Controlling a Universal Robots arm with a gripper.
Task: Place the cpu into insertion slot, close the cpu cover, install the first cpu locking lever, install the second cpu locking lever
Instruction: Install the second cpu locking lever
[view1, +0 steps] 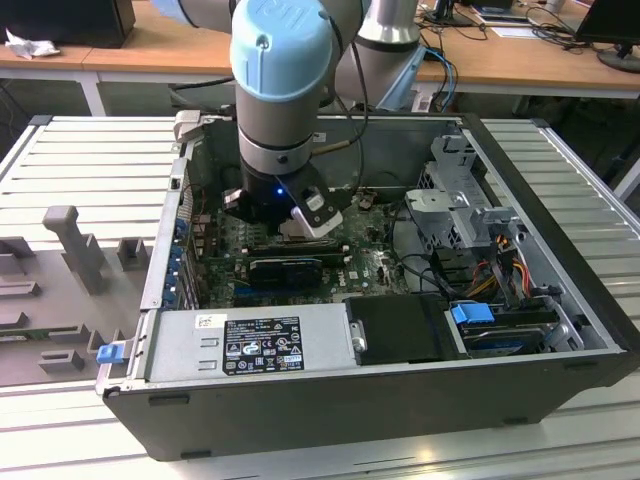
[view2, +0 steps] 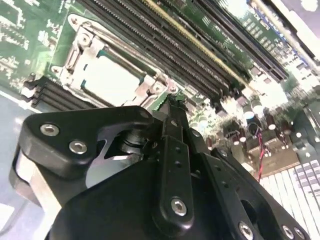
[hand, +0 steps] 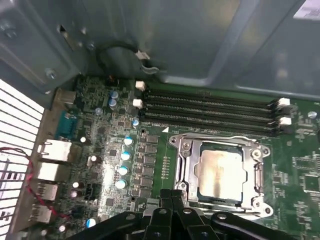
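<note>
The chip (hand: 220, 172) lies in its socket (hand: 186, 170) under the closed cover (hand: 257, 175), beside long black memory slots (hand: 210, 107) on the board. The fingers (hand: 172, 200) meet pressed together at the socket's edge, holding nothing, inside the computer case (view1: 560, 270).

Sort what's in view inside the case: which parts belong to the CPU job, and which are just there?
Job:
- cpu, seated in the socket
- insertion slot
- cpu cover, framing the chip
- gripper, close beside the socket

Just there:
- long memory slots
- capacitors
- red wire
- drive cage
- power supply
</note>
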